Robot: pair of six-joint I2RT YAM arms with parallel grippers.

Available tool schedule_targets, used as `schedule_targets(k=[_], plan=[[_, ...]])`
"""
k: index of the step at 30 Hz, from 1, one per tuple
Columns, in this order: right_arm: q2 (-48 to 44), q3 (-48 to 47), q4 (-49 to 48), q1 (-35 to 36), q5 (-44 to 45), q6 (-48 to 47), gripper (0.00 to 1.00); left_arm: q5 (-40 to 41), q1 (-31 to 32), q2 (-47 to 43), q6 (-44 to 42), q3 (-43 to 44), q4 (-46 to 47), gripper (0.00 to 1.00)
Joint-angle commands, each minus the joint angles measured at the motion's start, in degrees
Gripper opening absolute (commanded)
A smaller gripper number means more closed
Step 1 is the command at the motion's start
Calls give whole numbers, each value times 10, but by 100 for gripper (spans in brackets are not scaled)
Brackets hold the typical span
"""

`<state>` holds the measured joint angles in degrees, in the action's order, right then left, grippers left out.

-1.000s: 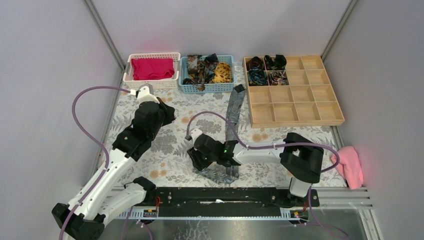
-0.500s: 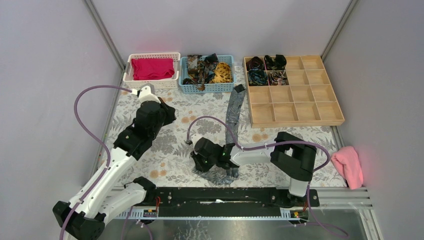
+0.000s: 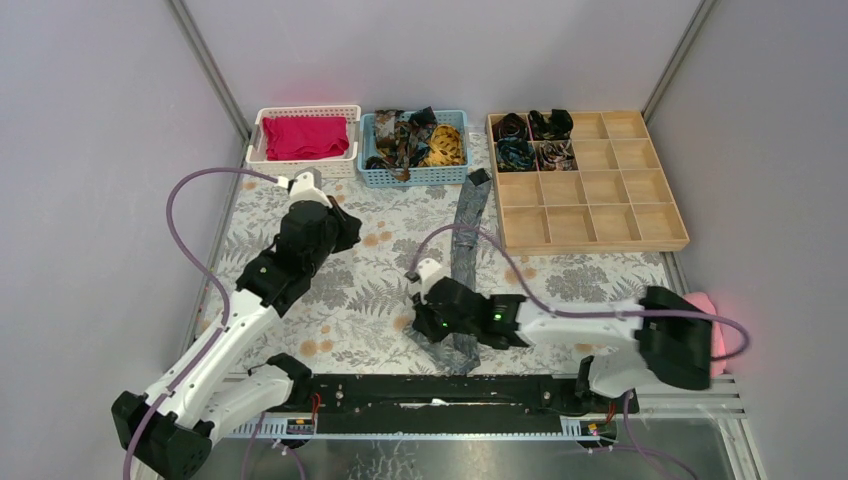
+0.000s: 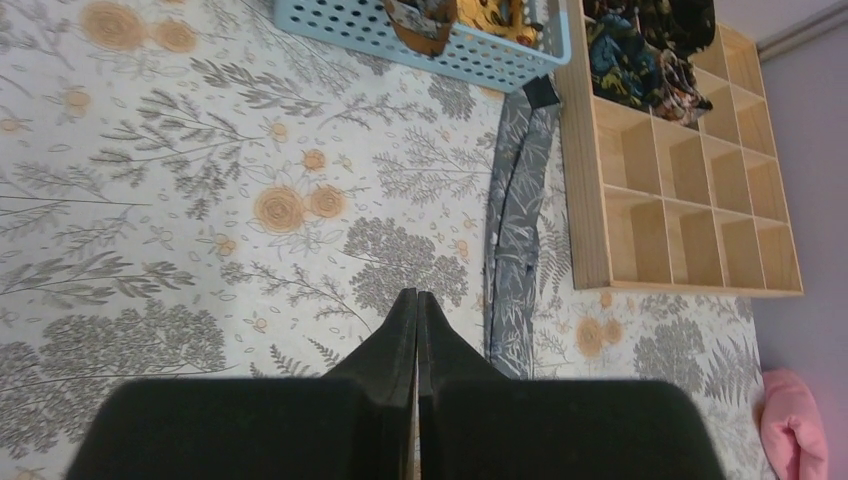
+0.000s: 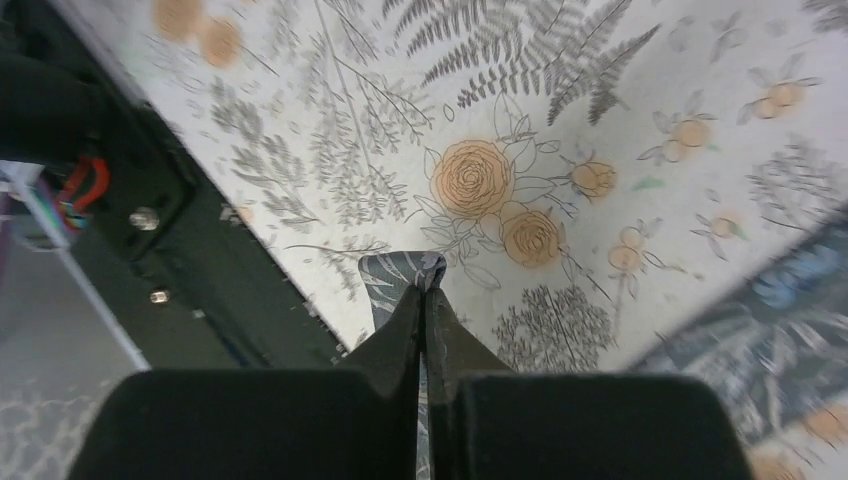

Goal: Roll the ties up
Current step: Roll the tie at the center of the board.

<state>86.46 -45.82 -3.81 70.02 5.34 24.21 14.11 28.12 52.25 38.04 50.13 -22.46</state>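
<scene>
A long grey leaf-patterned tie point(image 3: 466, 222) lies flat on the floral mat, running from beside the blue basket down toward the near edge. My right gripper point(image 3: 432, 330) is low at its near, wide end and shut on the fabric. In the right wrist view a fold of the tie point(image 5: 398, 272) sticks out past the closed right gripper point(image 5: 422, 292). My left gripper point(image 3: 347, 228) hovers left of the tie, shut and empty. The left wrist view shows that gripper point(image 4: 416, 298) with the tie point(image 4: 520, 215) to its right. More ties point(image 3: 415, 140) fill the basket, and rolled ones point(image 3: 530, 140) sit in tray compartments.
The wooden compartment tray point(image 3: 610, 200) stands back right, the blue basket point(image 3: 372, 175) back centre, and a white basket with magenta cloth point(image 3: 305, 137) back left. A pink cloth point(image 3: 700, 330) lies at the right edge. The black rail point(image 3: 440, 392) runs along the near edge.
My right gripper has closed on the tie's near end, and the right arm has shifted rightward. The left arm has moved slightly right and stays shut.
</scene>
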Motion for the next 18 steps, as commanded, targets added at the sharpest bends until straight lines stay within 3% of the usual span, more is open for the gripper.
schedule_targets(k=[1, 8, 18], plan=[[-142, 38, 30, 9, 85, 36, 0, -53, 0, 19, -15, -24, 68, 0], [-286, 105, 99, 11, 152, 102, 0, -123, 19, 58, -25, -58, 181, 0], [-414, 146, 205, 46, 270, 207, 0, -108, 163, 143, -13, -57, 232, 0]])
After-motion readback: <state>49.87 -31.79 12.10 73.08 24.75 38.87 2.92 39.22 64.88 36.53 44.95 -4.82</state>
